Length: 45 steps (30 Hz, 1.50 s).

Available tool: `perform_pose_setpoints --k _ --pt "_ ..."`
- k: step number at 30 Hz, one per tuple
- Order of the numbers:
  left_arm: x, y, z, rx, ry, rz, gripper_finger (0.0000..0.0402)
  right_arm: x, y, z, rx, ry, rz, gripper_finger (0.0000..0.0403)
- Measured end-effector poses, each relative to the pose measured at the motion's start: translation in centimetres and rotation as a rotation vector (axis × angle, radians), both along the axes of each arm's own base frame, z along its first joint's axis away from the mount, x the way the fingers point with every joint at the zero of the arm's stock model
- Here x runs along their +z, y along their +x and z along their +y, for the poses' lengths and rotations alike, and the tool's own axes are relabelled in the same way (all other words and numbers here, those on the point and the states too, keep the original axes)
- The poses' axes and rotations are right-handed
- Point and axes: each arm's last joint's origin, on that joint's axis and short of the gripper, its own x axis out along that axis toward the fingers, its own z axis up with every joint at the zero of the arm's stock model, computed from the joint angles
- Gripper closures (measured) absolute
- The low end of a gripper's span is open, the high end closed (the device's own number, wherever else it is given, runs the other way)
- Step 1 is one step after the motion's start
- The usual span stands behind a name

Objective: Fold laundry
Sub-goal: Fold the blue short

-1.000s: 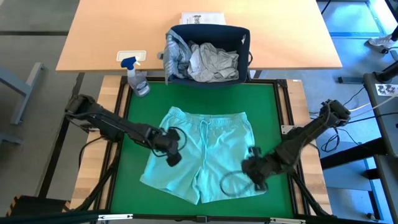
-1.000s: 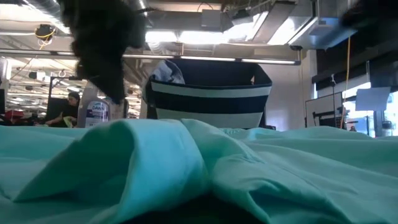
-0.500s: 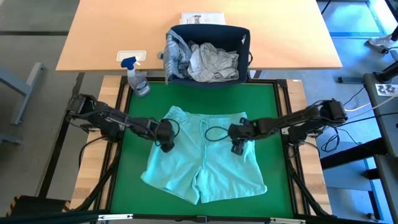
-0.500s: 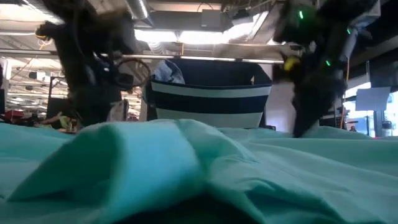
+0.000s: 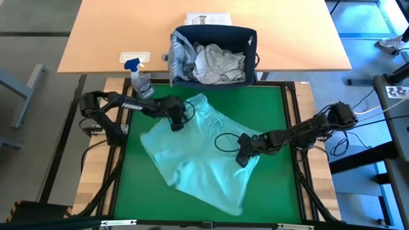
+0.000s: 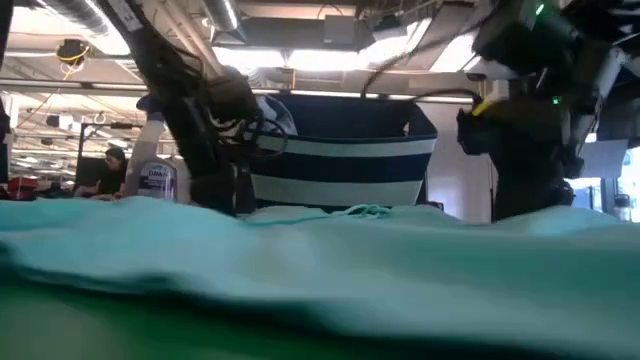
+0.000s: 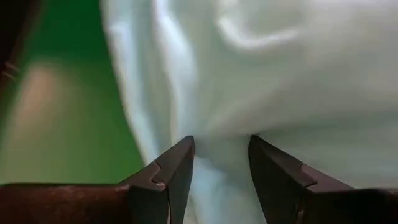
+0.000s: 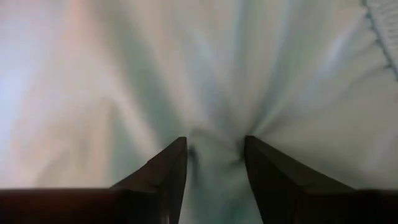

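left gripper (image 5: 175,119) part open, pressed on the mint-teal shorts (image 5: 198,160), fabric visible between both fingers (image 7: 168,177) in its wrist view. right gripper (image 5: 245,153) likewise part open, pressed on the same cloth, creases fanning out from its jaws. shorts lying slantwise across the green mat (image 5: 278,102), one end near the far left corner, the other reaching toward the near edge. judged step: dragging and turning the garment to lay it out for folding; next probably calls for flattening it square, then carrying one half over. white t-shirt (image 5: 220,64) and striped shirt (image 5: 179,56) waiting in the basket (image 5: 249,35) past the far edge, spray bottle (image 5: 140,80) beside it.
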Motion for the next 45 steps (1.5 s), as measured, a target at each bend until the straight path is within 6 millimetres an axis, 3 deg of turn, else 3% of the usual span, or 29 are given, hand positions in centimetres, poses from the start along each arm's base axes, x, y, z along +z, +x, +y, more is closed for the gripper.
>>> perform_pose_setpoints --k 5,9,14,19,23,28,33,36,39,45 --pt "2.1 1.0 3.0 0.009 0.073 -0.018 0.025 1.3 1.4 0.6 -0.008 -0.022 -0.194 0.0243" --pt "5.6 1.2 2.5 0.073 0.011 0.021 0.025 3.1 1.7 0.3 0.101 -0.113 -0.175 0.0243" --pt "10.4 1.5 -0.9 0.128 -0.162 -0.083 0.025 6.2 0.7 -0.8 0.294 -0.271 -0.113 0.0243" --pt "12.1 2.0 -6.3 0.229 -0.323 -0.233 0.025 7.1 -1.0 -3.1 0.372 -0.441 0.024 0.0243" --pt "11.2 3.0 -11.3 0.31 -0.426 -0.296 0.025 6.3 -1.7 -4.8 0.422 -0.51 0.098 0.0243" --pt "7.6 3.8 -16.9 0.37 -0.497 -0.334 0.025 3.4 -2.0 -6.3 0.474 -0.456 0.097 0.0243" --pt "3.8 3.7 -20.5 0.374 -0.533 -0.254 0.025 0.5 -3.2 -6.4 0.456 -0.36 0.131 0.0243" --pt "1.8 3.6 -21.2 0.326 -0.488 -0.16 0.025 -0.4 -3.8 -6.4 0.397 -0.314 0.147 0.0243" --pt "0.4 3.9 -20.5 0.247 -0.409 -0.073 0.025 -1.0 -4.5 -6.2 0.316 -0.212 0.162 0.0243" --pt "0.0 5.0 -16.2 0.023 -0.268 0.031 0.025 -1.2 -4.8 -3.2 0.215 -0.081 0.153 0.0243"
